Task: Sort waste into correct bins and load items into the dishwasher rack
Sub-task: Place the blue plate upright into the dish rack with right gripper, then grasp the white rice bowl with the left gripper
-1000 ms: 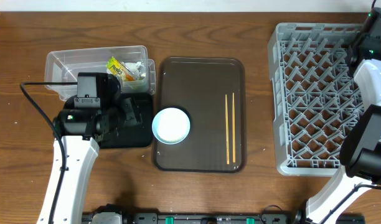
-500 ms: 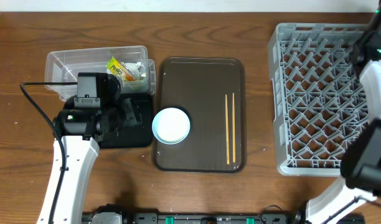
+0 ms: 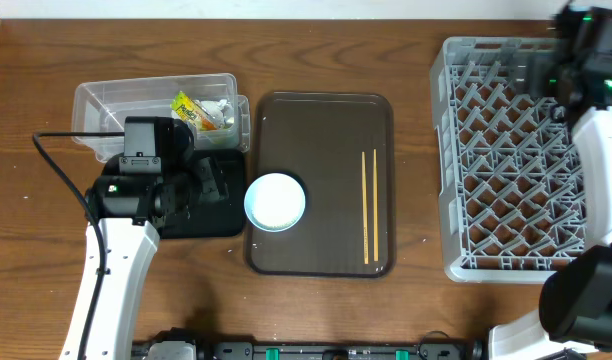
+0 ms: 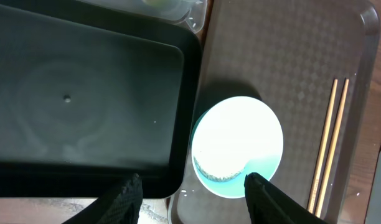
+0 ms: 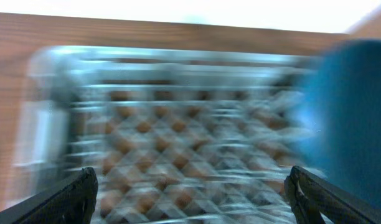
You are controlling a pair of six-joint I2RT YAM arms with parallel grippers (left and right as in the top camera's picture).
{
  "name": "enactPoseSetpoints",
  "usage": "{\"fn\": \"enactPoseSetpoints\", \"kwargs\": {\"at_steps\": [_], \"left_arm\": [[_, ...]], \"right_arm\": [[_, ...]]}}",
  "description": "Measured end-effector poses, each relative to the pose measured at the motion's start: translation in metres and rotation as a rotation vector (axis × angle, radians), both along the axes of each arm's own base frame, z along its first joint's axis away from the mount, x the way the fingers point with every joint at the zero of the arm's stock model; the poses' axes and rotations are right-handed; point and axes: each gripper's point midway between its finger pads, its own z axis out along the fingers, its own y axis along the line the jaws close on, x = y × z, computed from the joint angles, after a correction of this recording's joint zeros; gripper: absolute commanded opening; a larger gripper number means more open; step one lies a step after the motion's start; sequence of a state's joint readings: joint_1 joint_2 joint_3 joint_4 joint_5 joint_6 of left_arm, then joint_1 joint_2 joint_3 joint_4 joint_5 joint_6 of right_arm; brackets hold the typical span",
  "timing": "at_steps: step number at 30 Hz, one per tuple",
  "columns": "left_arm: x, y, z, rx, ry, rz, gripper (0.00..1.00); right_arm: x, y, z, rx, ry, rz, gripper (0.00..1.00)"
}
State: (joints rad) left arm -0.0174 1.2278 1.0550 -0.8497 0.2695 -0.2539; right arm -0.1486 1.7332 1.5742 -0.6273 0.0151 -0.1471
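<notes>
The pale blue bowl [image 3: 276, 200] sits on the brown serving tray [image 3: 321, 120] and holds white rice grains [image 4: 218, 169]. It also shows in the left wrist view [image 4: 259, 134]. My left gripper [image 4: 192, 186] is open and empty, above the edge between the black tray [image 4: 84, 93] and the bowl. Two wooden chopsticks [image 3: 369, 205] lie on the serving tray's right side. The yellow-green wrapper [image 3: 191, 108] lies in the clear tub [image 3: 116, 100]. My right gripper [image 5: 190, 186] is open over the grey rack [image 3: 496, 150]. A blurred dark blue shape [image 5: 346, 112] is at its right. The cups are out of the overhead view.
The black tray [image 3: 221, 205] lies below the clear tub, mostly under my left arm. The serving tray lies between the bins and the rack. My right arm [image 3: 586, 60] hangs over the rack's back right corner. The right wrist view is motion-blurred.
My right arm has swung up and left over the back right of the rack. My left arm, the bowl and the chopsticks have not moved.
</notes>
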Motion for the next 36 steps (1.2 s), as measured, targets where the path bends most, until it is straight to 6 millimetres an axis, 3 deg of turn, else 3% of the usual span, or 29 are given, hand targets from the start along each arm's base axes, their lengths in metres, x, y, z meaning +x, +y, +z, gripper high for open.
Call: {"fn": "enactPoseSetpoints", "kwargs": {"at_steps": [5, 10, 22, 25, 28, 31, 36], "left_arm": [[-0.001, 0.000, 0.000, 0.000, 0.004, 0.000, 0.57], [-0.001, 0.000, -0.001, 0.000, 0.005, 0.000, 0.60], [-0.001, 0.002, -0.001, 0.013, 0.007, 0.007, 0.60], [-0.001, 0.000, -0.001, 0.014, 0.006, -0.002, 0.60], [-0.001, -0.008, -0.001, 0.016, 0.002, -0.030, 0.60], [0.002, -0.022, -0.004, 0.019, -0.001, -0.076, 0.60], [0.014, -0.057, -0.022, 0.018, 0.009, -0.176, 0.60]], "right_arm": [[-0.011, 0.092, -0.014, 0.127, 0.081, 0.195, 0.97], [-0.039, 0.162, -0.029, 0.169, 0.195, 0.341, 0.98], [-0.091, 0.275, -0.068, 0.225, 0.387, 0.576, 0.93], [-0.098, 0.288, -0.078, 0.222, 0.420, 0.575, 0.94], [-0.093, 0.279, -0.081, 0.203, 0.418, 0.514, 0.94], [-0.086, 0.264, -0.082, 0.186, 0.412, 0.447, 0.94], [-0.077, 0.221, -0.084, 0.180, 0.429, 0.323, 0.94]]}}
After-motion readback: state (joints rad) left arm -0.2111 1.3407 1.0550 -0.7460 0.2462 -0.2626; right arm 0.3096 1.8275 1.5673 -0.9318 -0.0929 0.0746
